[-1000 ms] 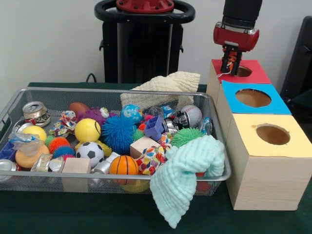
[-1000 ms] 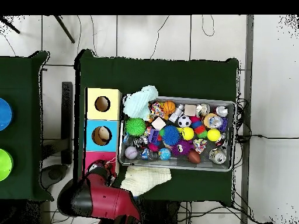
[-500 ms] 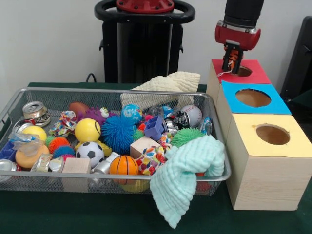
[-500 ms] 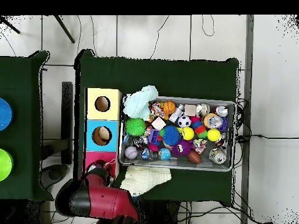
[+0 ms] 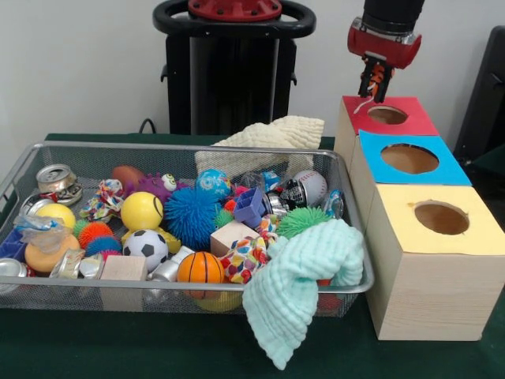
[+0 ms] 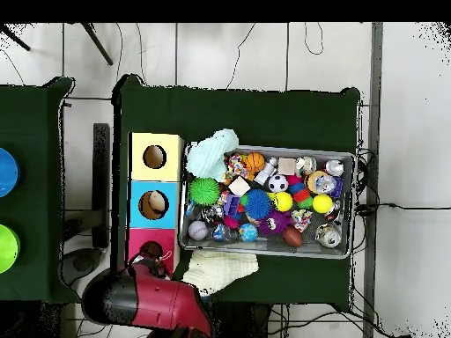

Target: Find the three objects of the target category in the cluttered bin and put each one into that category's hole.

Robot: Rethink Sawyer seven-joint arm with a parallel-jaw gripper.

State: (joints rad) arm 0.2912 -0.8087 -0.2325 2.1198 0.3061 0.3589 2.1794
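Gripper [image 5: 371, 88] is hanging just above the red-topped box [image 5: 406, 124], over the far edge of its hole [image 5: 387, 115], and its fingers are nearly closed; something orange shows between them and a thin whitish strand is dangling from the tip. Beside the red-topped box the blue-topped box [image 5: 422, 170] and then the yellow-topped box [image 5: 454, 237] are standing in one touching row, each with a round hole in its lid. To the other side of the red-topped box the wire mesh bin [image 5: 47, 150] is sitting full of clutter: a yellow ball [image 5: 142, 210], a blue spiky ball [image 5: 191, 215], a small soccer ball [image 5: 145, 246], a mini basketball [image 5: 200, 268], a baseball [image 5: 311, 186] and a crushed can [image 5: 57, 181]. A mint cloth [image 5: 296, 288] is draping over the bin's rim nearest the yellow-topped box, and a cream cloth [image 5: 268, 138] is lying at the bin's corner nearest the red-topped box. In the overhead view the red arm [image 6: 163, 304] is reaching to the red-topped box's outer end.
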